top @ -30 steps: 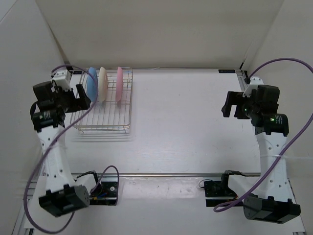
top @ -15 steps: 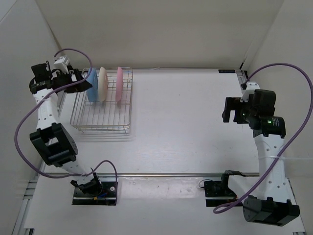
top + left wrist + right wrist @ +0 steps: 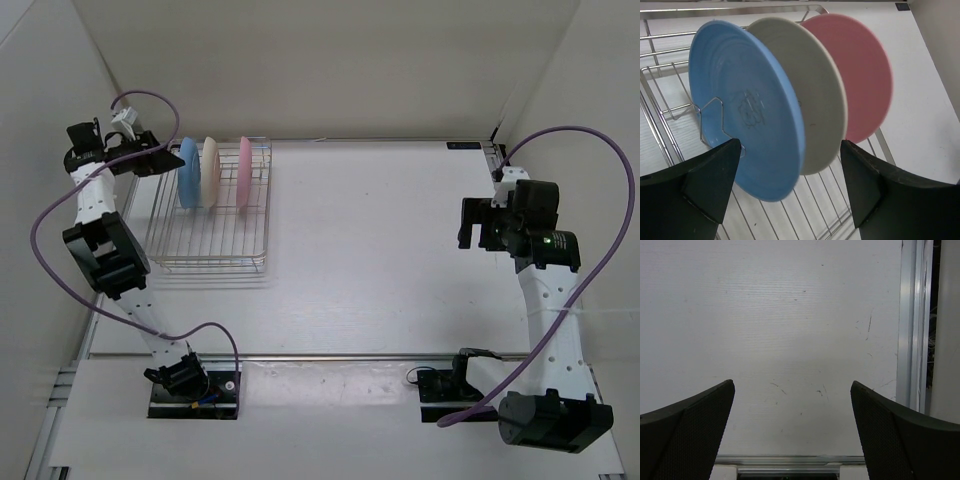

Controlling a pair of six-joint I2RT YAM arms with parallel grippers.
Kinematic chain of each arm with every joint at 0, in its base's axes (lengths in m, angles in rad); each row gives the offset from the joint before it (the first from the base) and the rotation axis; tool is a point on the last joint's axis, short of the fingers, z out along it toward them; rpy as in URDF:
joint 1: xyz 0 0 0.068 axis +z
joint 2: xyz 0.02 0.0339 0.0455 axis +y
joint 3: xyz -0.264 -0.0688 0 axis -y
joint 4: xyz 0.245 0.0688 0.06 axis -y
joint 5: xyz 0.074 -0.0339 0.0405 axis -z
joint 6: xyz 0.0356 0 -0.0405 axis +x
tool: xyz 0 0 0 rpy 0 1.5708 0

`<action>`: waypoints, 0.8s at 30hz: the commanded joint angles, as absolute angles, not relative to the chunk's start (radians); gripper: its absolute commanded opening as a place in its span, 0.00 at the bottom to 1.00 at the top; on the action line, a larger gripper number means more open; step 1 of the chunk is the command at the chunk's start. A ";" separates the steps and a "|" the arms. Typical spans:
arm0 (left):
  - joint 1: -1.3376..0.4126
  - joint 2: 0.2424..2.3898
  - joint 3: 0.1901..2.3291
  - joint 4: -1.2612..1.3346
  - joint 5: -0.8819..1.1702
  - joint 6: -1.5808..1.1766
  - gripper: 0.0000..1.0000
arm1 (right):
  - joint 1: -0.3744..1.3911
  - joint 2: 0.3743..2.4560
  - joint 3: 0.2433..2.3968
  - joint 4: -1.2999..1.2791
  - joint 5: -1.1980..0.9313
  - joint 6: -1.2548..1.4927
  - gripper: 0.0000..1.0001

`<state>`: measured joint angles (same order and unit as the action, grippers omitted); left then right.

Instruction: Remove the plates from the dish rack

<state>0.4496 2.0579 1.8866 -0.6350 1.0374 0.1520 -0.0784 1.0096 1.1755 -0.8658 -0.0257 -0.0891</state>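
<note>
Nothing unloaded yet: blue plate (image 3: 747,110), cream plate (image 3: 815,100) and pink plate (image 3: 865,75) all stand upright in dish rack (image 3: 660,135), just ahead of my wide-open left claw (image 3: 790,145), blue nearest. Right claw (image 3: 792,385) also wide, over table (image 3: 790,315), holding nothing.

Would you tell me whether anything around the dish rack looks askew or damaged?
Nothing stands out: the blue plate, cream plate and pink plate stand on edge, side by side, in the dish rack.
</note>
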 commanded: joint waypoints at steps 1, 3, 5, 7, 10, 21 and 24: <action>0.449 2.083 1.960 -0.635 1.129 0.129 0.91 | -0.081 1.006 1.175 -0.847 0.000 -0.104 1.00; 0.449 2.117 1.971 -0.620 1.141 0.120 0.88 | -0.081 1.006 1.163 -0.847 0.000 -0.104 1.00; 0.449 2.140 1.980 -0.598 1.152 0.091 0.84 | -0.081 0.997 1.144 -0.847 0.009 -0.114 1.00; 0.449 2.140 1.980 -0.585 1.172 0.080 0.74 | -0.081 0.997 1.144 -0.847 0.021 -0.114 1.00; 0.449 2.149 1.962 -0.560 1.198 0.051 0.63 | -0.081 0.997 1.135 -0.847 0.021 -0.114 1.00; 0.449 2.168 1.962 -0.517 1.244 -0.018 0.47 | -0.081 1.015 1.126 -0.847 0.031 -0.123 1.00; 0.440 2.177 1.962 -0.526 1.244 -0.018 0.35 | -0.081 1.015 1.126 -0.847 0.031 -0.123 1.00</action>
